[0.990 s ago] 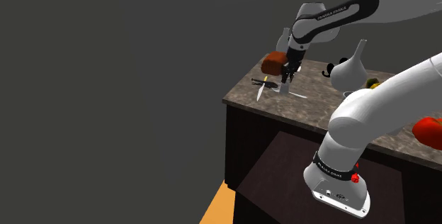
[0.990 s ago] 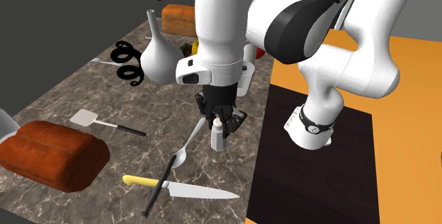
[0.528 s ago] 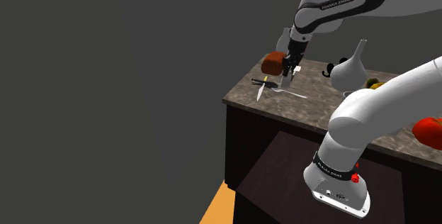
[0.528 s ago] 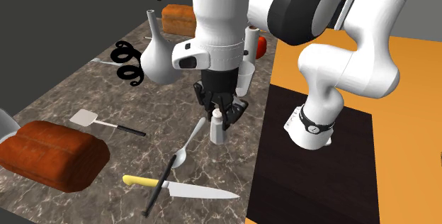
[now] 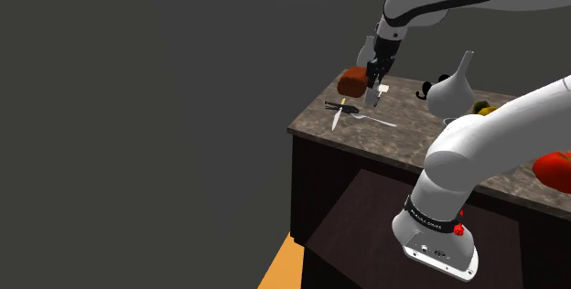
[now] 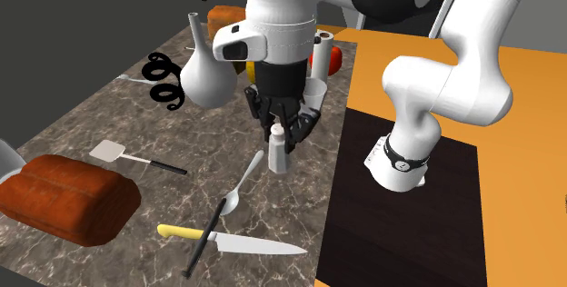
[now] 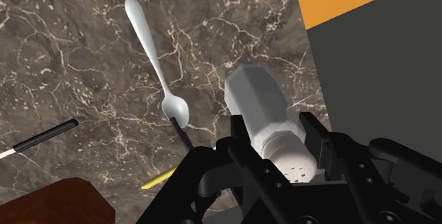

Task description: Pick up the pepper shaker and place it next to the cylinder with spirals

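Over the dark marble bench (image 6: 82, 117), near its edge beside the orange floor, the white arm (image 6: 282, 4) hangs its black gripper (image 6: 280, 133), fingers clamped on the white pepper shaker (image 6: 279, 152) lifted clear of the top near the spoon (image 6: 242, 185), well apart from the black spiral cylinder (image 6: 165, 78) towards the opposite edge.

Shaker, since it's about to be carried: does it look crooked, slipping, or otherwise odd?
Nothing stands out. The shaker hangs near upright, clear of the counter, clasped at its cap end by the tool; nothing is spilled.
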`<act>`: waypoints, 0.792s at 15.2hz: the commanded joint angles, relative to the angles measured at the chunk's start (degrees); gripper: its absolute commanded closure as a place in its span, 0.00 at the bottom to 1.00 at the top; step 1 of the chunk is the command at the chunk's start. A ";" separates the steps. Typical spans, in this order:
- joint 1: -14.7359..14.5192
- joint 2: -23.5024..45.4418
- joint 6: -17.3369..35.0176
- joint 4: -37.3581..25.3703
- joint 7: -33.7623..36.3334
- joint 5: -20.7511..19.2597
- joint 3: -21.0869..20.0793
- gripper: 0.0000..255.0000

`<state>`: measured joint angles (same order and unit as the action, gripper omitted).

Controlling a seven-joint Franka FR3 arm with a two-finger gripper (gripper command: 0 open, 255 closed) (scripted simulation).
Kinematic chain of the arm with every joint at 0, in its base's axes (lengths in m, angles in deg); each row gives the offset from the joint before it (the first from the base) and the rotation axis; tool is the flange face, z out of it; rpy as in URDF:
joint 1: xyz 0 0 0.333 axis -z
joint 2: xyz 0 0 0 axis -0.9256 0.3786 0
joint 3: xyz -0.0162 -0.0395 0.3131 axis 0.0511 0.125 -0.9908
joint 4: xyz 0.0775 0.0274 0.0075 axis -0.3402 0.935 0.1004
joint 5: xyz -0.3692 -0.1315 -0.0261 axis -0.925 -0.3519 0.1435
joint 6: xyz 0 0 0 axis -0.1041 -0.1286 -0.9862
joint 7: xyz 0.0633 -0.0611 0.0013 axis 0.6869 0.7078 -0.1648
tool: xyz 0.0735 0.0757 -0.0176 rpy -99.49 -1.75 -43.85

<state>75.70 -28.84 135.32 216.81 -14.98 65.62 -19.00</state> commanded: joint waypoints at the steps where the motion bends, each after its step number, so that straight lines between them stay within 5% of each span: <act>1: -0.03 -0.42 -1.65 -1.20 0.12 0.21 -0.49 1.00; 12: -0.63 -0.52 -9.27 -8.69 0.18 1.47 -2.16 1.00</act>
<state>75.08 -29.30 126.41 208.40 -14.83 67.04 -21.06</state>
